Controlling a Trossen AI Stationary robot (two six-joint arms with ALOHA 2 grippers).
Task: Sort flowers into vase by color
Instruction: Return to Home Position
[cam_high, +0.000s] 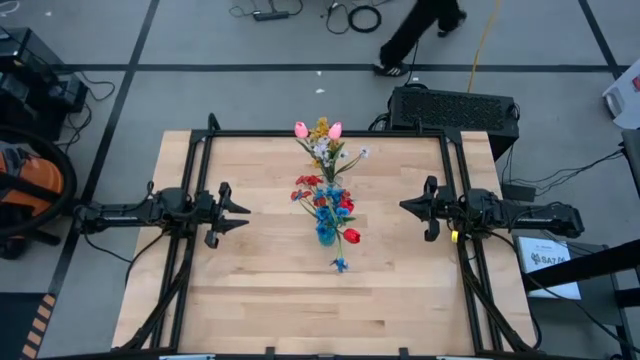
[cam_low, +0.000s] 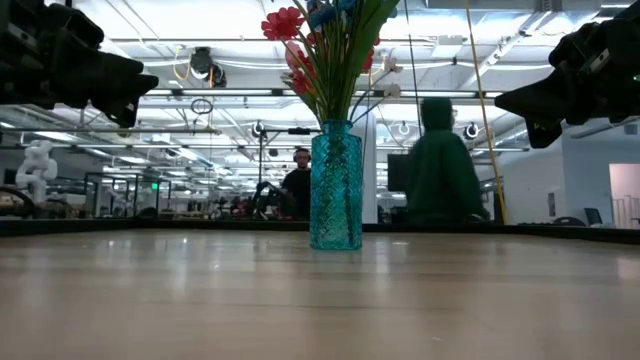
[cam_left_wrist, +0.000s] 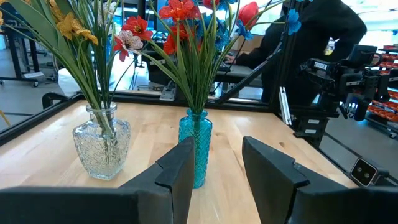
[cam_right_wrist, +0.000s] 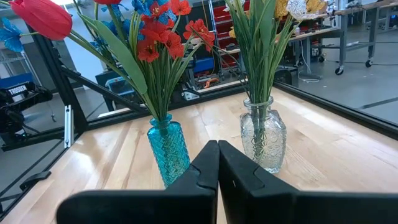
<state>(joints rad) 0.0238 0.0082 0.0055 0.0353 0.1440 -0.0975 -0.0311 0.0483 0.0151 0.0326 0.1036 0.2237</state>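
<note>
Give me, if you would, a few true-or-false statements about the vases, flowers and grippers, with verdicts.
1. The blue vase holds red and blue flowers. True.
2. The left gripper is shut. False: its fingers stand apart, open.
3. The pink tulips stand in the blue vase. False: they are in the clear vase.
4. The right gripper is shut and holds nothing. True.
5. Both vases lie tipped over. False: both stand upright.
</note>
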